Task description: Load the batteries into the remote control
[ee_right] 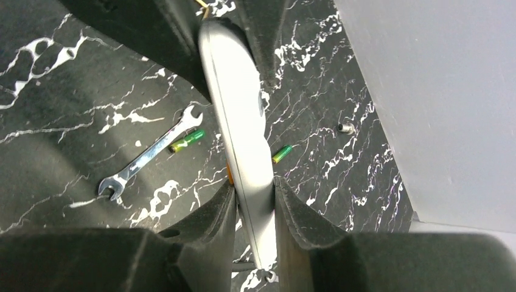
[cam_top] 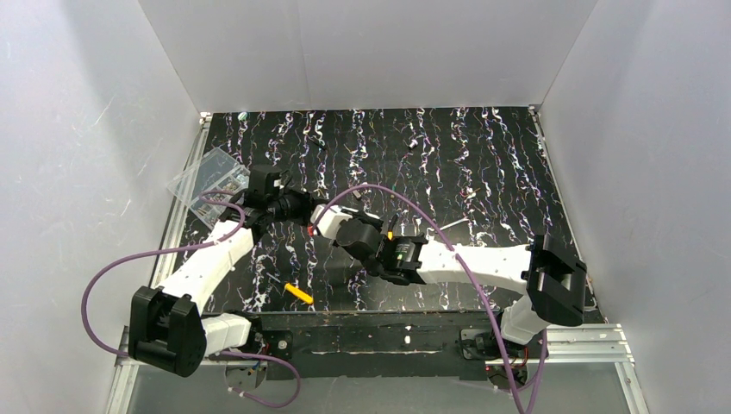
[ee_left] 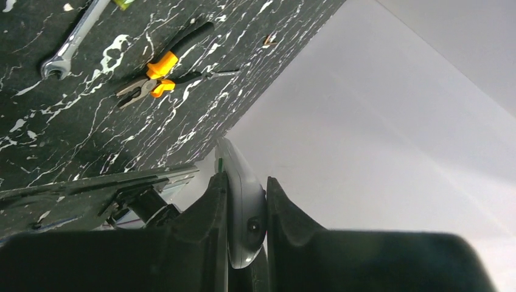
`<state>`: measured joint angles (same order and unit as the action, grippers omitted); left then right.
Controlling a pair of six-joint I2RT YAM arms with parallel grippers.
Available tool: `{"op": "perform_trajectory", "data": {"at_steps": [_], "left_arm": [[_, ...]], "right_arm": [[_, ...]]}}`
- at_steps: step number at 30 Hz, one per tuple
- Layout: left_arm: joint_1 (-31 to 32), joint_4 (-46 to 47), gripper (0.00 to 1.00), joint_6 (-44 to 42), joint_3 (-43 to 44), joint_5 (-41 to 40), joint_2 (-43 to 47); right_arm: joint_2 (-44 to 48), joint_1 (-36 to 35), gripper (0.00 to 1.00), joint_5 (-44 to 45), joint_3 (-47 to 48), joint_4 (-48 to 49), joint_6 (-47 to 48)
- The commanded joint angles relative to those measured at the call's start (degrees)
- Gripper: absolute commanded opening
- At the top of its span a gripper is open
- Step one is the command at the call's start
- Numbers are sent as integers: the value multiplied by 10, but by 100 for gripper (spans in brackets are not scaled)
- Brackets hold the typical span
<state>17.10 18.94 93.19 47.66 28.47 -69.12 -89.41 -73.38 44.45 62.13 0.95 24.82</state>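
Note:
The white remote control (ee_right: 236, 115) hangs edge-on above the table, gripped from both ends. My right gripper (ee_right: 254, 182) is shut on its near end. My left gripper's dark fingers (ee_right: 271, 36) clamp its far end. In the left wrist view my left gripper (ee_left: 245, 179) is shut on the remote control (ee_left: 242, 201), with a green sliver showing at its edge. Two green batteries (ee_right: 187, 140) (ee_right: 281, 154) lie on the table below, one on each side of the remote. From above, the left gripper (cam_top: 303, 207) and the right gripper (cam_top: 340, 226) meet at the remote control (cam_top: 326, 213).
A steel wrench (ee_right: 149, 155) lies beside the left battery, and a small grey metal bit (ee_right: 346, 128) sits near the right wall. Yellow-handled pliers (ee_left: 161, 70) lie on the marbled table. A yellow-handled tool (cam_top: 299, 294) lies near the front edge, and a clear plastic box (cam_top: 209, 181) at the left.

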Motion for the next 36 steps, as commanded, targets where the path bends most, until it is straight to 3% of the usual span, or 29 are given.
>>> {"op": "perform_trajectory", "data": {"at_steps": [1,4,11,20,24,27,36], "left_arm": [[4,24,0,15,-8,29,9],[3,38,0,17,-17,32,10],[3,63,0,7,-28,45,4],[3,127,0,-53,-57,80,2],[3,186,0,-99,-71,136,-10],[3,209,0,-138,-75,180,-10],[14,118,0,-267,-61,221,36]], "right_arm": [[-1,-7,2,-39,36,-16,-37],[13,-7,30,-63,36,-34,-59],[84,-7,65,-143,15,-30,-89],[190,34,70,-299,-8,-95,-103],[249,129,69,-476,-24,-142,-132],[287,182,69,-552,-50,-142,-135],[299,205,72,-664,-61,-142,-173]]}}
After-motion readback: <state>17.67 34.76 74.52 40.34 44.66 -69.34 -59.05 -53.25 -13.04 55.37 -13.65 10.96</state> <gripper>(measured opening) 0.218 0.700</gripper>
